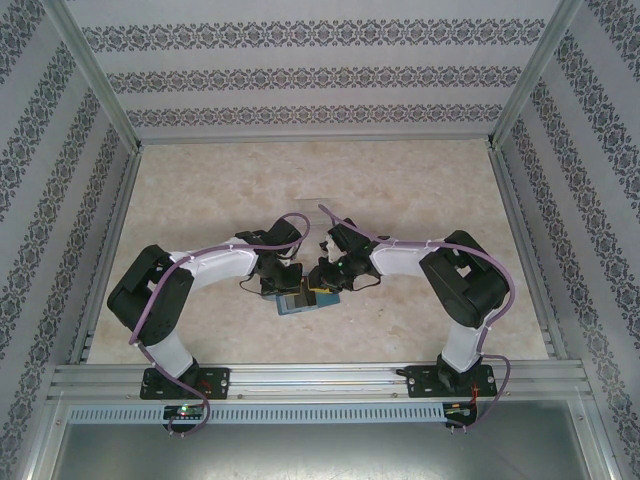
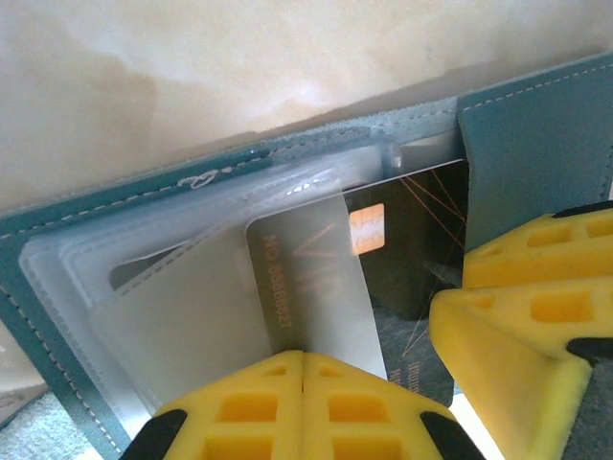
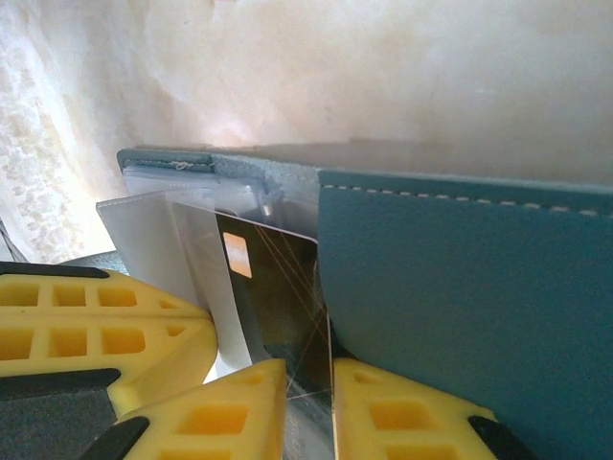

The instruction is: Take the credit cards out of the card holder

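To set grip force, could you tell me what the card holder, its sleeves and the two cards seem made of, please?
Card holder: matte teal leather or faux leather, going by the stitched edge. Sleeves: clear soft plastic, see-through with a sheen. Silver card and dark card: probably rigid plastic, flat and glossy; the dark one has a metallic chip.

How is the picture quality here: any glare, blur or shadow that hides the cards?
Top view: even light, but the wallet is tiny and partly hidden under the arms. Left wrist view: the silver card is in focus, its lettering pale. Right wrist view: a bright patch washes out the table behind the wallet; the dark card is sharp.
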{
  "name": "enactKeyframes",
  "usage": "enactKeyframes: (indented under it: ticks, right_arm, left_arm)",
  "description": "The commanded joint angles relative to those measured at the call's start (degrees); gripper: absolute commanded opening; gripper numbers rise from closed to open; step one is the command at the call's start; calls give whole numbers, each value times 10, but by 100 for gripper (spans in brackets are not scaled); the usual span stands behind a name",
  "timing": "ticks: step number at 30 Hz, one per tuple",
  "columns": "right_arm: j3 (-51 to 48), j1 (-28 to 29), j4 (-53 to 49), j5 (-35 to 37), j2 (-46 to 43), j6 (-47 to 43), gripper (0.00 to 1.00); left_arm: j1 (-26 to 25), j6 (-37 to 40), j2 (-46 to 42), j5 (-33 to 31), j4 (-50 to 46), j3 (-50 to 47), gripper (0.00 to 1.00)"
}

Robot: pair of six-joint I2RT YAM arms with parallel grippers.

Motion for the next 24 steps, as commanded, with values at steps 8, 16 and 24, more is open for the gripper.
enactKeyframes:
  ticks: [8, 16, 24]
  right_arm:
    - [-1, 6, 10, -17, -37, -7, 17]
    - [-7, 3, 7, -14, -38, -8, 11]
    - [-14, -3, -1, -2, -48, -12, 7]
  left_arm:
    - [-6, 14, -14, -32, -44, -11, 5]
    - [-6, 17, -24, -41, -57, -8, 5]
    - [-6, 18, -24, -43, -58, -16, 5]
